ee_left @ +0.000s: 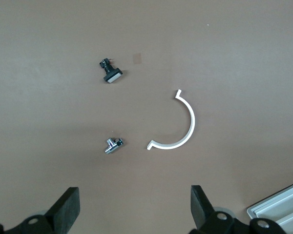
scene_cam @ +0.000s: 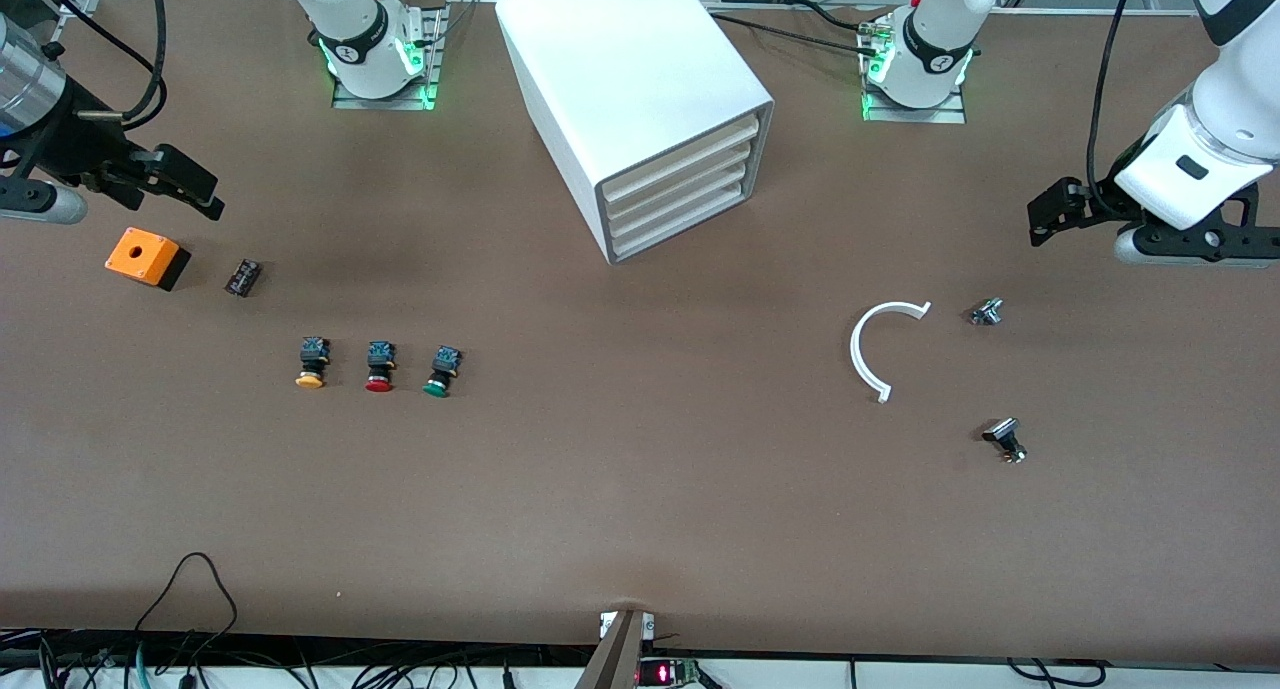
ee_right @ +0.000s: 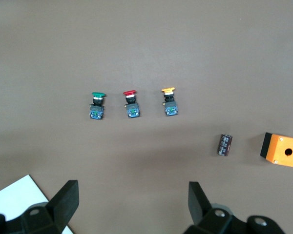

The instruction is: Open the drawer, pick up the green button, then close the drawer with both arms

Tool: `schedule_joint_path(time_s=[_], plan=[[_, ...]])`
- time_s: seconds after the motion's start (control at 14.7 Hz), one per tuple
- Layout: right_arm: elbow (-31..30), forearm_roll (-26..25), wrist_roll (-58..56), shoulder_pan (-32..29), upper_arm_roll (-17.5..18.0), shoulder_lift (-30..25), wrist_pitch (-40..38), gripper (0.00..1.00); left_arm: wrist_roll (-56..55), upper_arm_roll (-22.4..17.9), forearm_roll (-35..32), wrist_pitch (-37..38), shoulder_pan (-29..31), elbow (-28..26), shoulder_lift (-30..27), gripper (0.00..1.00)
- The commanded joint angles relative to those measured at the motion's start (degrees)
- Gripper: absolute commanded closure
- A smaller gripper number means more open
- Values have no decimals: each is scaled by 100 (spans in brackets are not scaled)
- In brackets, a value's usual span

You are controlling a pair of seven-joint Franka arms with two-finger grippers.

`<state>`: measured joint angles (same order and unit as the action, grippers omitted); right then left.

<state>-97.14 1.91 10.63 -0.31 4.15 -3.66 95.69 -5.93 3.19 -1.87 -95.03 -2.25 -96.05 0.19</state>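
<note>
The white cabinet [scene_cam: 640,89] stands at the middle of the table near the arms' bases. Its four cream-fronted drawers [scene_cam: 680,184] are all shut. The green-capped button [scene_cam: 441,371] lies on the table, nearer the front camera than the cabinet and toward the right arm's end. It also shows in the right wrist view [ee_right: 97,105]. My right gripper [scene_cam: 195,191] hangs open and empty over the table by the right arm's end; its wrist view shows it open [ee_right: 134,204]. My left gripper [scene_cam: 1048,217] hangs open and empty at the left arm's end [ee_left: 135,209].
A red-capped button [scene_cam: 380,366] and a yellow-capped button [scene_cam: 312,362] lie beside the green one. An orange box [scene_cam: 145,256] and a small black part [scene_cam: 242,277] lie under the right gripper. A white curved strip [scene_cam: 870,344] and two small metal parts [scene_cam: 987,312] [scene_cam: 1004,437] lie toward the left arm's end.
</note>
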Motion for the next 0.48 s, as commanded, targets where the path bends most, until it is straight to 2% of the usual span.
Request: schedule_joint_path(time_s=[0.0, 0.41], plan=[[388, -32, -219, 22, -55, 198, -50, 1, -180, -12, 38, 187, -21, 174, 86, 0], [477, -32, -254, 22, -55, 252, -138, 1, -154, -21, 29, 195, 14, 200, 95, 0]])
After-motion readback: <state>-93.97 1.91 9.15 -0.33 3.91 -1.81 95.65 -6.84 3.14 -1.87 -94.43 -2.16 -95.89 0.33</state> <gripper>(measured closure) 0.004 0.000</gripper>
